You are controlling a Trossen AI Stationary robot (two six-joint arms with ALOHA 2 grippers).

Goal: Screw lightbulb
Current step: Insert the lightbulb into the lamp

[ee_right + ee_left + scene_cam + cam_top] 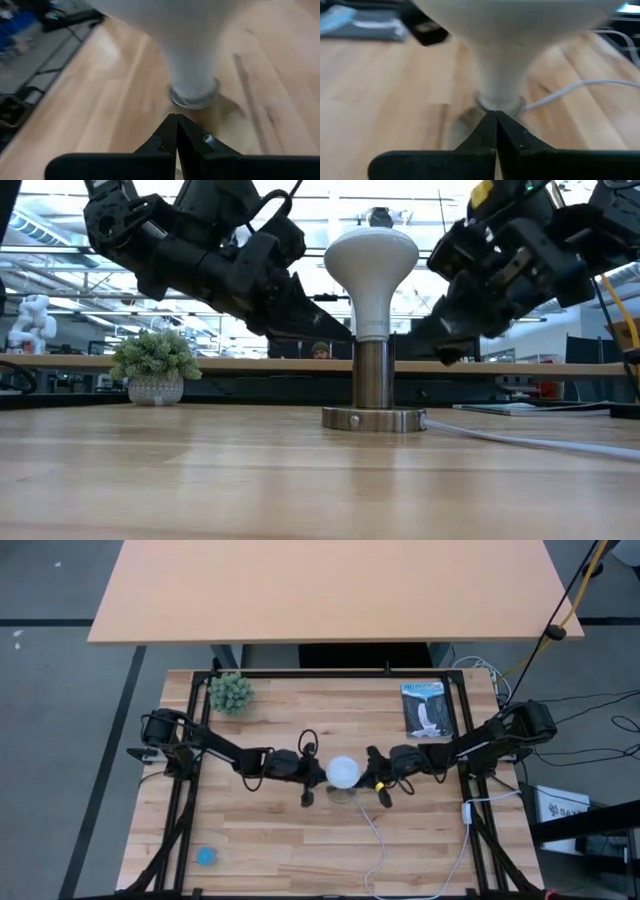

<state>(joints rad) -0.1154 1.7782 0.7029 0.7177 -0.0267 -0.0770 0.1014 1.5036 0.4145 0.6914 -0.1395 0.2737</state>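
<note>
The white lightbulb stands upright at the table's middle, its narrow end down in the metal socket post, which rises from a flat round base. My left gripper is shut, just left of the bulb, with its tips at the height of the bulb's neck. My right gripper is shut, just right of the bulb, with its tips a little apart from the socket in the low view. My left gripper's shut fingertips point at a downward slant from the table's left at the place where the bulb's neck meets the socket. Whether they touch it, I cannot tell.
A thin white cord runs from the socket toward the near edge. A small potted plant stands at the far left, a dark booklet lies at the far right, and a small blue disc lies at the near left.
</note>
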